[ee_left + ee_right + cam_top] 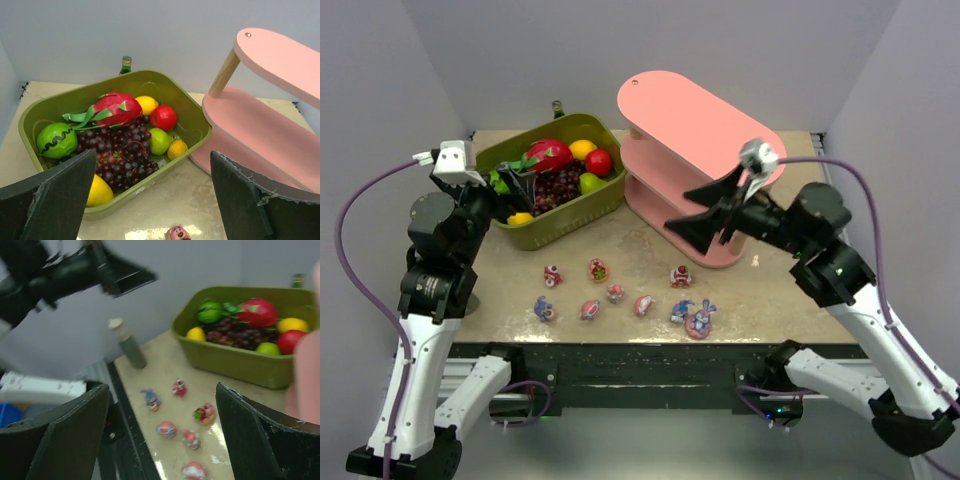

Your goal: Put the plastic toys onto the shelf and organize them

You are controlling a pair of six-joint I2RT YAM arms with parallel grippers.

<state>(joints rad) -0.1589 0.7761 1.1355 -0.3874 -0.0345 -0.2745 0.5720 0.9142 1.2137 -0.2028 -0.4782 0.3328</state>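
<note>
Nine plastic toys (615,292) are lying near the table's (640,255) front edge, the shelf (695,130) is standing back right, and the left gripper (153,165) and right gripper (162,390) are hanging wide open, empty.

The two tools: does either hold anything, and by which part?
Nothing is held. The left tool and the right tool both stand open; the plastic toys lie on the table.

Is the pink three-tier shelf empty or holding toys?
Empty where visible: the pink three-tier shelf shows bare boards; the tiny glossy figurines lie on the tabletop.
</note>
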